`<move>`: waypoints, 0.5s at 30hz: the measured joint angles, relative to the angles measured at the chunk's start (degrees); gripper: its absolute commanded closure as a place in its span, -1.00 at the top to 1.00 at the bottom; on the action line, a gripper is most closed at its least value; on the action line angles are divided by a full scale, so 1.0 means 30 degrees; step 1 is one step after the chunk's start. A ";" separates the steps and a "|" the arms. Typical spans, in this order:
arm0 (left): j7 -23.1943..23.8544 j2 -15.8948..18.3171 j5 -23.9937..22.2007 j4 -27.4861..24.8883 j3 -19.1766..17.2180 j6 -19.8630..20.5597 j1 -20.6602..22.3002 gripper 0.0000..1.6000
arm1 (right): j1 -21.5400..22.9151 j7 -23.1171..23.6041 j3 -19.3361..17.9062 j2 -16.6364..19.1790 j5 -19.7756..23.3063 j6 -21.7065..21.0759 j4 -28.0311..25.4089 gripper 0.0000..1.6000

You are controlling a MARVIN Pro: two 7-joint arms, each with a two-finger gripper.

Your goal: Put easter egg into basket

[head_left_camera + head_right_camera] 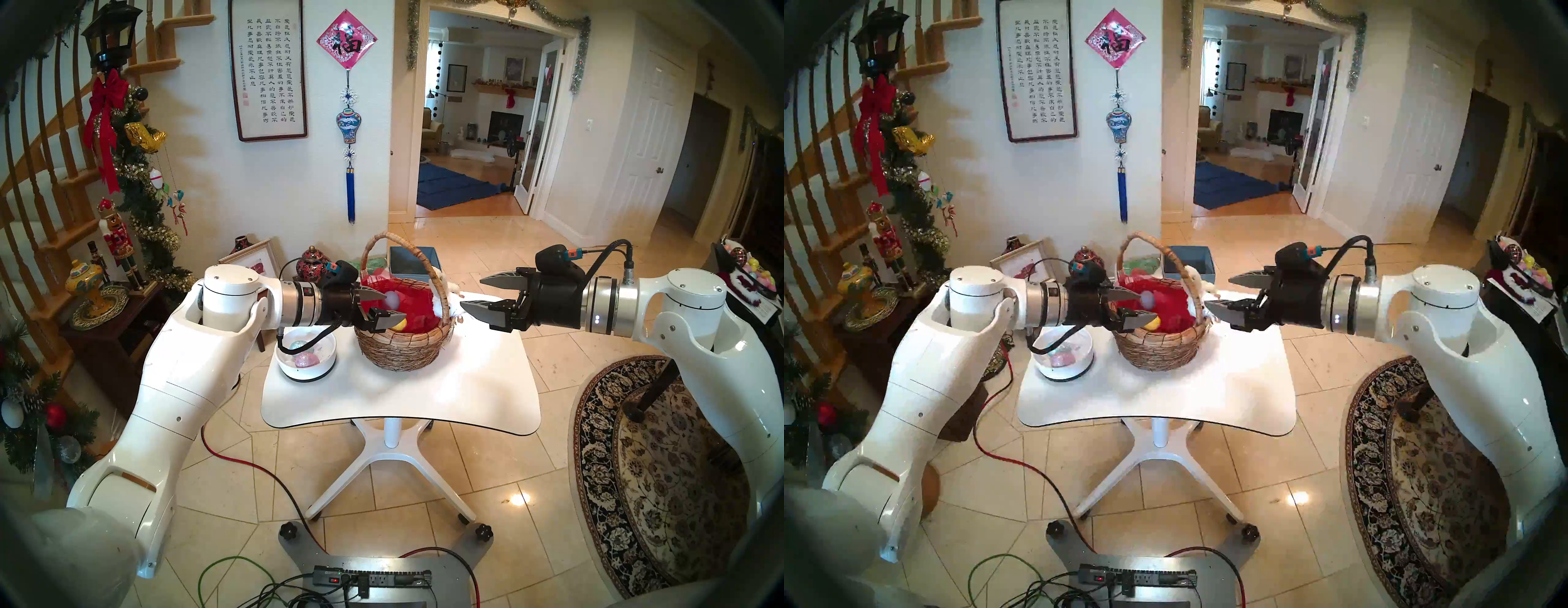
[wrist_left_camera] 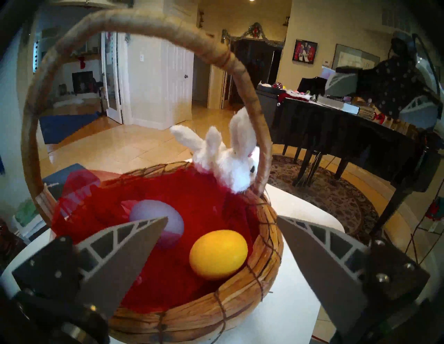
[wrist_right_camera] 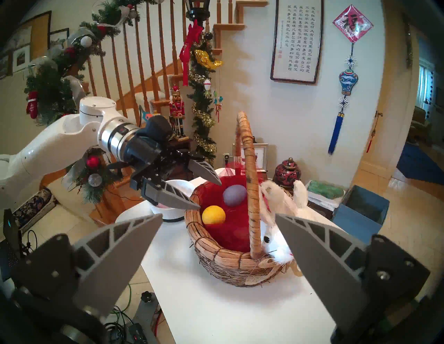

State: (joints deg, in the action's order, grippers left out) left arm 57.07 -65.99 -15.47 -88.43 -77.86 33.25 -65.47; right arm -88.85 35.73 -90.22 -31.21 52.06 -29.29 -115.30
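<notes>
Wicker basket (image 1: 401, 346) on white table (image 1: 403, 403), yellow egg (image 1: 400, 325) inside, white bowl (image 1: 305, 361) beside.

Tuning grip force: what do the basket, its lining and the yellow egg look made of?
Basket: woven wicker, matte, coiled strands bound with dark twine. Lining: red mesh fabric, sheer at the edges, rumpled. Yellow egg: smooth, slightly glossy, likely hard plastic, though a dyed shell can't be ruled out.

Left arm reaches in from left, forearm near level, left gripper (image 1: 384, 306) tilted slightly down, jaws spread wide, nothing between fingers. Right arm reaches in from right, right gripper (image 1: 475, 295) tilted slightly down, jaws spread wide, empty.
</notes>
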 measured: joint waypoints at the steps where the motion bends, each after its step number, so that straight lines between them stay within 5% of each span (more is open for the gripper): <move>1: 0.0045 0.0064 -0.0084 -0.0171 -0.0147 0.0059 -0.0094 1.00 | 0.0000 -0.0002 0.0001 0.0002 0.0002 0.0001 0.0000 1.00; 15: 0.0402 0.1352 -0.0900 -0.3138 -0.2753 0.1031 -0.2408 1.00 | 0.0000 -0.0017 0.0012 0.0025 0.0025 0.0014 0.0002 1.00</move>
State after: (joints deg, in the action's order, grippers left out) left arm 58.28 -61.93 -18.17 -97.85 -86.12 36.35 -72.70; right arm -88.85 35.68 -90.18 -31.14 52.13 -29.25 -115.30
